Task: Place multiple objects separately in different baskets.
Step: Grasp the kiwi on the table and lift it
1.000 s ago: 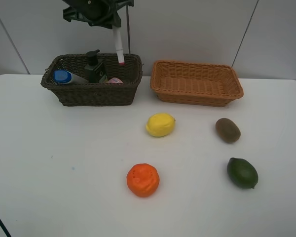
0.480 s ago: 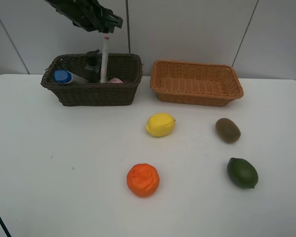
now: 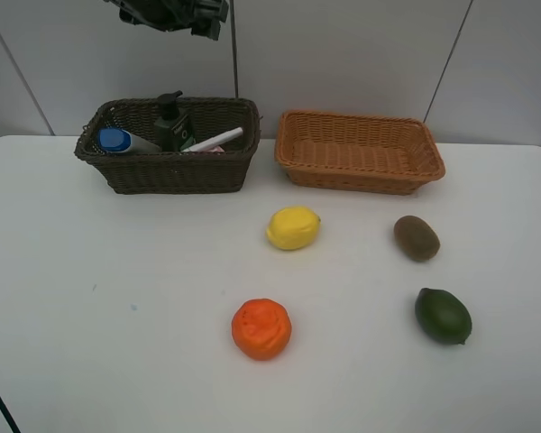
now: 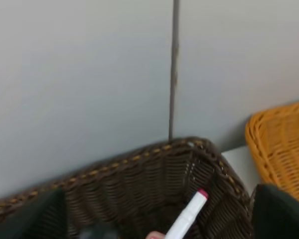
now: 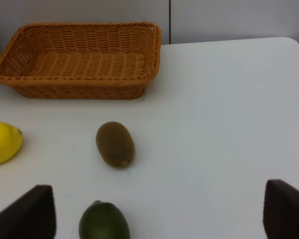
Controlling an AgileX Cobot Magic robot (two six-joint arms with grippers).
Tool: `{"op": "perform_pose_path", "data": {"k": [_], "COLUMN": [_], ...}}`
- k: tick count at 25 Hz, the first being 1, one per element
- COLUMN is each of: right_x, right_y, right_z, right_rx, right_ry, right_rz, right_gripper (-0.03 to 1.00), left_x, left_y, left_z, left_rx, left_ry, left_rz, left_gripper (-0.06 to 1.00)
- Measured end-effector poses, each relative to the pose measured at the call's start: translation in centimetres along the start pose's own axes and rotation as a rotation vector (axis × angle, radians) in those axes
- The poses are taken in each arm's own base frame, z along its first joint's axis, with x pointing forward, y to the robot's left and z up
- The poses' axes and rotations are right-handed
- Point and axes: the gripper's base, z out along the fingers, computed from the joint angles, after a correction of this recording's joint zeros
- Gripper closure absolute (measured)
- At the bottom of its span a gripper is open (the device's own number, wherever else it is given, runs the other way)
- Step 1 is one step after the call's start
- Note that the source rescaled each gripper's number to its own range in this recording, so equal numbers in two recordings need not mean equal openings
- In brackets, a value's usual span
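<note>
Left pincer (image 4: 159, 215) hung wide open and empty over the dark basket (image 3: 162, 171), where the marker (image 3: 215, 140) lay slanted beside the pump bottle (image 3: 173, 126). Right pincer (image 5: 157, 214) was wide open too, holding nothing. Lemon (image 3: 293, 227), orange (image 3: 261, 328), kiwi (image 3: 417, 238) and lime (image 3: 443, 316) sat loose on the surface (image 3: 117, 316). Risk: an off-centre pinch could send round fruit rolling. Only the high view showed the orange; only the left wrist view showed the marker's pink tip by the basket corner.
</note>
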Motion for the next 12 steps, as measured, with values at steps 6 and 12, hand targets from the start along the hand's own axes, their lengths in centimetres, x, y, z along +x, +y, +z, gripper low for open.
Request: {"op": "perform_pose_path", "data": {"k": [6, 12], "right_x": [0.0, 0.0], "right_y": [0.0, 0.0], "right_z": [0.0, 0.0], "right_rx": [0.000, 0.000], "right_ry": [0.000, 0.000], "right_rz": [0.000, 0.000], "right_gripper": [0.01, 0.01], "left_x": [-1.1, 1.5], "left_y": [3.8, 9.6], "left_z": [-4.9, -10.4], "left_rx": [-0.087, -0.215], "left_ry": [0.084, 0.221], "left_rz": [-0.067, -0.190], "left_gripper": [-0.02, -0.02]}}
